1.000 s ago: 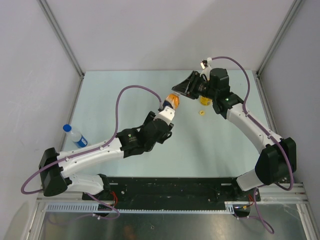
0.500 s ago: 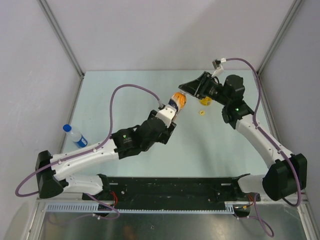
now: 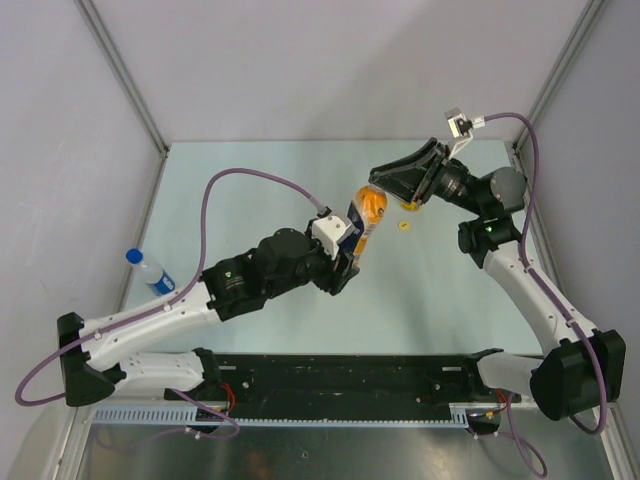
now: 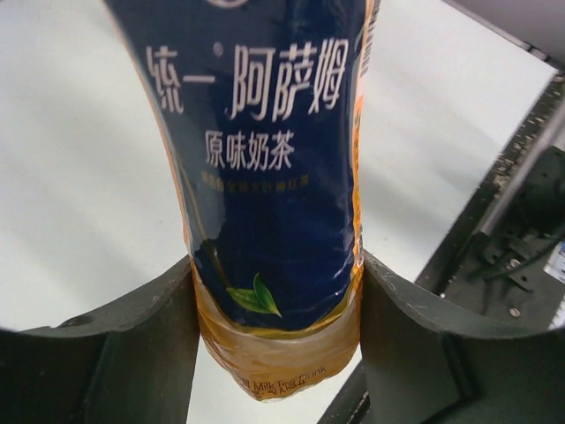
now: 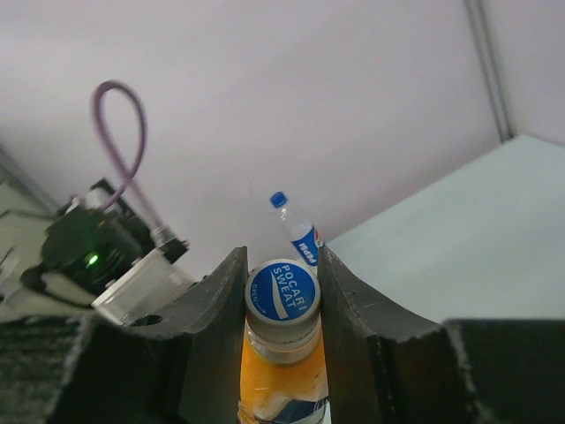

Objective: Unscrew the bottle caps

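The left gripper (image 4: 278, 340) is partly open and clamps the lower body of the orange bottle (image 3: 368, 212), one finger on each side of its dark blue label (image 4: 265, 177). The bottle is tilted, with its neck pointing toward the right gripper (image 5: 282, 274). The right gripper is about a third open, clamping the bottle's cap (image 5: 282, 293), a white cap with a blue logo, and both fingers press its rim. The cap sits on the bottle neck. A loose yellow cap (image 3: 403, 225) lies on the table (image 3: 250, 160) just beside the right gripper. A water bottle (image 3: 153, 272) with its blue cap (image 3: 133, 257) fitted lies near the table's left edge, well apart from both grippers
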